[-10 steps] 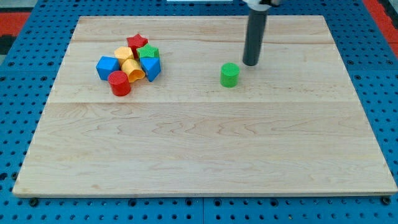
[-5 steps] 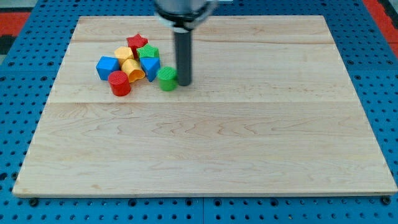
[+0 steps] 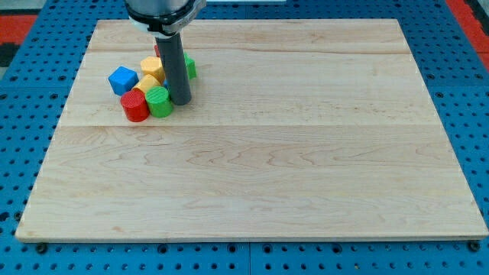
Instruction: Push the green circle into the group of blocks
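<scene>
Your rod comes down from the tabletop's (image 3: 321,176) far edge and my tip (image 3: 181,101) rests on the wood in the far-left quarter, just beside the green circle (image 3: 159,101), on the side of it toward the right edge and touching or nearly so. There is no grasping tool on this arm, so nothing is clenched or released; the rod only bears sideways against the blocks. The green circle now sits in the cluster: it touches the red cylinder (image 3: 135,105) on the side toward the left edge, and both stand upright along the cluster's near side. Behind them lies a yellow block (image 3: 152,68), shape unclear, with a second yellowish piece just beside it, partly hidden. The blue cube (image 3: 122,79) is the block nearest the left edge, tilted on a corner and just apart from the red cylinder. The rod's shaft covers the rest of the cluster; you can see only a sliver of another green block (image 3: 189,69) at the shaft's right side and a red and a blue scrap at its left, shapes not readable. The rest of the cluster cannot be judged from this view.
</scene>
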You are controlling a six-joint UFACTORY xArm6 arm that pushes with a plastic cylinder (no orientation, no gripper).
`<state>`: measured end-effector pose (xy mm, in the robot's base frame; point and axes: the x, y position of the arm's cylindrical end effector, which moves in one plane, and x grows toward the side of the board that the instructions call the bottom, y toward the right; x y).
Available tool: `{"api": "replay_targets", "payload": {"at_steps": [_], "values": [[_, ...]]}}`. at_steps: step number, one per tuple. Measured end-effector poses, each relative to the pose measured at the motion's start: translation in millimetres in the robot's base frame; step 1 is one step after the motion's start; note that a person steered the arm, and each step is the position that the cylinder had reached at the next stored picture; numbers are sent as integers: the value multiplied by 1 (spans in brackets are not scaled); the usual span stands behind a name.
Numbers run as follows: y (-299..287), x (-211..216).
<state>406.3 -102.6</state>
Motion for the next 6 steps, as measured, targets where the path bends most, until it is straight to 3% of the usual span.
{"api": "replay_targets", "payload": {"at_steps": [4, 6], "values": [[-81, 66], [-66, 24]]}}
